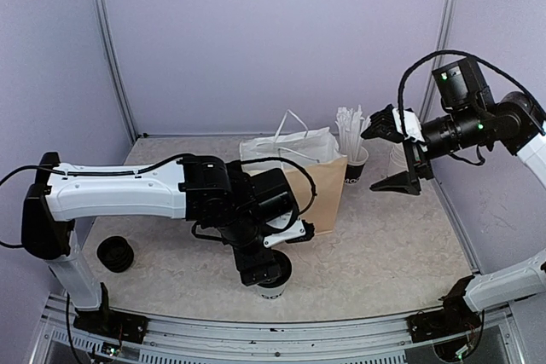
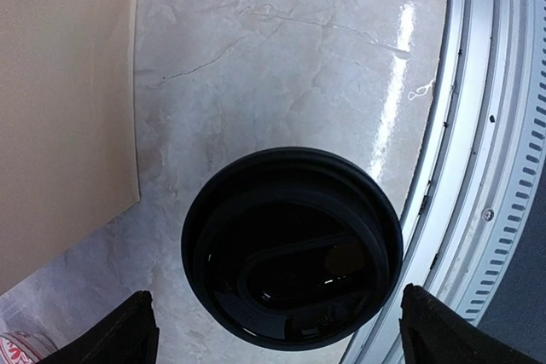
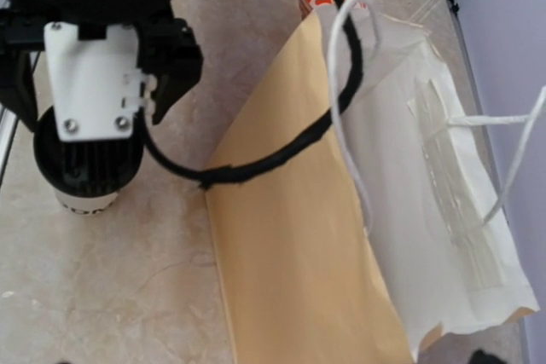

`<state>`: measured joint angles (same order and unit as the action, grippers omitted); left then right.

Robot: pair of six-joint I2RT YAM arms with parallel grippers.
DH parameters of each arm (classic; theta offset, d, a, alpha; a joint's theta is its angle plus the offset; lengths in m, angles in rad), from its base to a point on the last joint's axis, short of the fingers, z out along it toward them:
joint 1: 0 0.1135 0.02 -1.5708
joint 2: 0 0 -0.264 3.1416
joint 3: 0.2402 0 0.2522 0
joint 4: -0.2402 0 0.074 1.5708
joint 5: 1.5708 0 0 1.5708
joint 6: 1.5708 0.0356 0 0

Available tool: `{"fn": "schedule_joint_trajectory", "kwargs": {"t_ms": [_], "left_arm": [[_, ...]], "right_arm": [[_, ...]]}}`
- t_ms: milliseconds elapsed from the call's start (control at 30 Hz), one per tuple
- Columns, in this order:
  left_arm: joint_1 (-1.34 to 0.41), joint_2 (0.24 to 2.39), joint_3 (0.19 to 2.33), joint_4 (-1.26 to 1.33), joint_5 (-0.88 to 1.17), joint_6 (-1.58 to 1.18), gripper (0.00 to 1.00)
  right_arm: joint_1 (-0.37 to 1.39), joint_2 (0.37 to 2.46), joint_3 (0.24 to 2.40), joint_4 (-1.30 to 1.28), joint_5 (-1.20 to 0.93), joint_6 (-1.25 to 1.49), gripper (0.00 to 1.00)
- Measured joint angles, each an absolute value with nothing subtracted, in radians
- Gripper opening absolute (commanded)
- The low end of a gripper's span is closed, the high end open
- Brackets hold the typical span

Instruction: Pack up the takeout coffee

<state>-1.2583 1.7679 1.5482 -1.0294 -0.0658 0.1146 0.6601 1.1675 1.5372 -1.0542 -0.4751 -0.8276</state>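
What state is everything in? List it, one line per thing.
coffee cup: upright on the table, lid on, not held.
paper bag: standing, top open, handles up.
left gripper: open, over the coffee cup, fingers either side.
right gripper: open, raised, empty.
straws: standing upright beside the paper bag.

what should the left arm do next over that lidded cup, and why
Probably lower the left gripper straight down around the coffee cup, then close. Its jaws stand open either side of the black lid, above it, and the cup stands unheld on the table beside the paper bag.
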Motion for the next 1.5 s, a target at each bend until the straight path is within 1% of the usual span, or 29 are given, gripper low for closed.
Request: {"fn": "schedule_joint_trajectory", "kwargs": {"t_ms": [100,267,533,767,1000,1100,1200,1367,1500], "left_arm": [[-1.258,1.776,1.550,-1.029,-0.056,0.118,0.96],[-1.258,1.789,1.559,-1.028,-0.055,0.126,0.88],[-1.253,1.805,1.561,-1.025,-0.034,0.136,0.89],[-1.252,1.810,1.558,-1.015,-0.031,0.136,0.87],[-1.252,1.814,1.545,-1.003,-0.016,0.136,0.81],[-1.252,1.814,1.539,-0.995,-0.003,0.135,0.74],[-1.251,1.814,1.539,-0.992,0.002,0.134,0.72],[-1.251,1.814,1.540,-0.995,0.002,0.118,0.71],[-1.255,1.813,1.555,-1.021,-0.004,0.098,0.70]], "right_arm": [[0.660,1.167,1.527,-1.045,-0.474,-0.828,0.99],[0.660,1.167,1.507,-1.042,-0.473,-0.828,0.99],[0.660,1.167,1.502,-1.040,-0.470,-0.828,0.99],[0.660,1.169,1.493,-1.038,-0.469,-0.828,0.99],[0.660,1.178,1.490,-1.034,-0.467,-0.828,0.99],[0.660,1.179,1.491,-1.034,-0.468,-0.827,0.99],[0.660,1.184,1.493,-1.034,-0.468,-0.825,0.99],[0.660,1.211,1.518,-1.036,-0.467,-0.818,0.99],[0.657,1.250,1.602,-1.039,-0.466,-0.802,0.99]]}}
